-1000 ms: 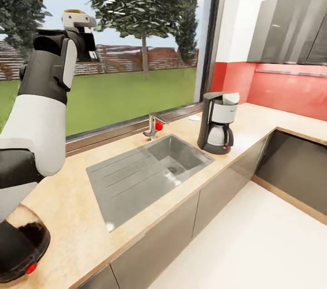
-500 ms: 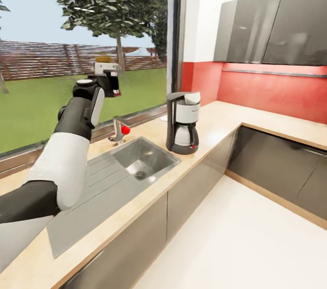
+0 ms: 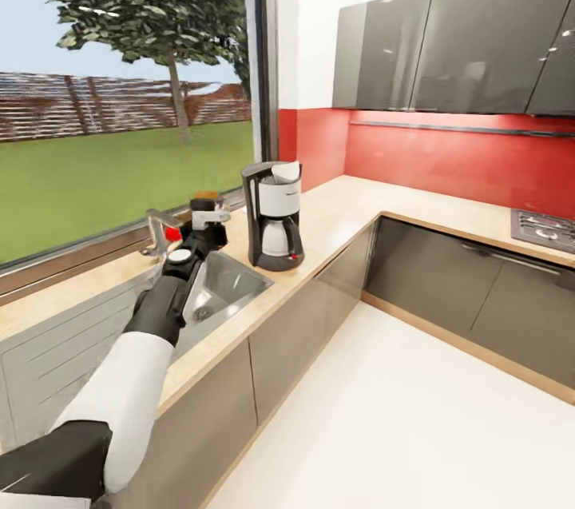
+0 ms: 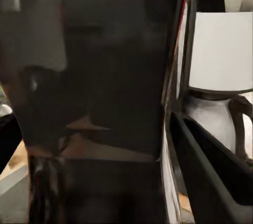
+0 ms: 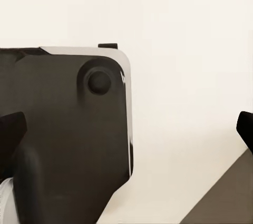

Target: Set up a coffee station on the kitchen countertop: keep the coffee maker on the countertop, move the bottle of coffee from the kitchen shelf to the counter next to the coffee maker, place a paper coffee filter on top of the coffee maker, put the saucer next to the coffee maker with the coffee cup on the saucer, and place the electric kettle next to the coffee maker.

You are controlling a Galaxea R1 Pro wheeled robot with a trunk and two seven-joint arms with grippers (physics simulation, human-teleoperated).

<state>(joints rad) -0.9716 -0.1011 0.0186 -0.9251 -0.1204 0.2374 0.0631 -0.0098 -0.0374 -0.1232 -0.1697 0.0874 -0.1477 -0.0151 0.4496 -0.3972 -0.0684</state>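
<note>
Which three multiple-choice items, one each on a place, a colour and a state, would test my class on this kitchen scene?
1. Where does the coffee maker stand?
A. on the floor
B. on the countertop beside the sink
C. on a chair

2. What colour is the wall panel under the cupboards?
A. red
B. blue
C. green

3. What is the left gripper doing?
A. hanging open and empty
B. holding the bottle
C. gripping the tap

Answers:
1 B, since the head view shows its base on the beige worktop just past the sink.
2 A, since the strip between worktop and cupboards is plainly red.
3 B, since the brown-lidded, white-labelled bottle sits between the fingers above the sink.
</note>
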